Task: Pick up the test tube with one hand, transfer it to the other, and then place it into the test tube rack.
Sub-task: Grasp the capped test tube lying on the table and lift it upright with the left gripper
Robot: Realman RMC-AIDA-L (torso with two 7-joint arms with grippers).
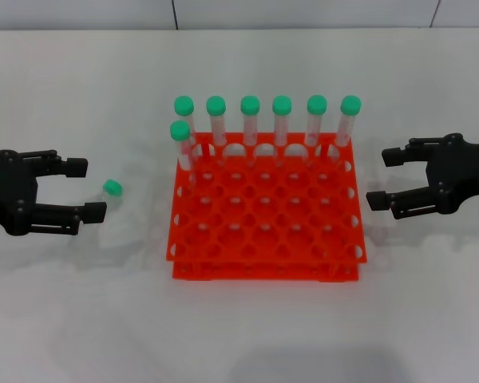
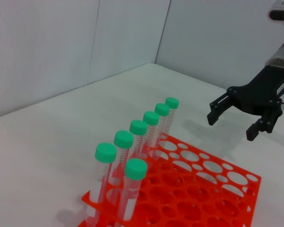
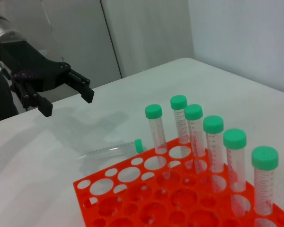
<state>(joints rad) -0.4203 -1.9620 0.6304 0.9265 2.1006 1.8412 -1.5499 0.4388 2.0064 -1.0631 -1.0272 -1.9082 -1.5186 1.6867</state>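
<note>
Left gripper [image 1: 88, 189]: unlabelled, fingers spread apart, holding nothing; positioned on the robot's left of the test tube rack [image 1: 267, 263], just beside the green cap of the test tube [image 1: 112, 188]. The test tube lies flat on the white table [image 1: 80, 319], cap end toward the rack, not touching it. Right gripper [image 1: 387, 177]: white label, fingers spread apart, empty; positioned near the rack's right side. Seven green-capped tubes [image 1: 282, 120] stand upright in the rack: six in the far row, one in the next row at the left.
</note>
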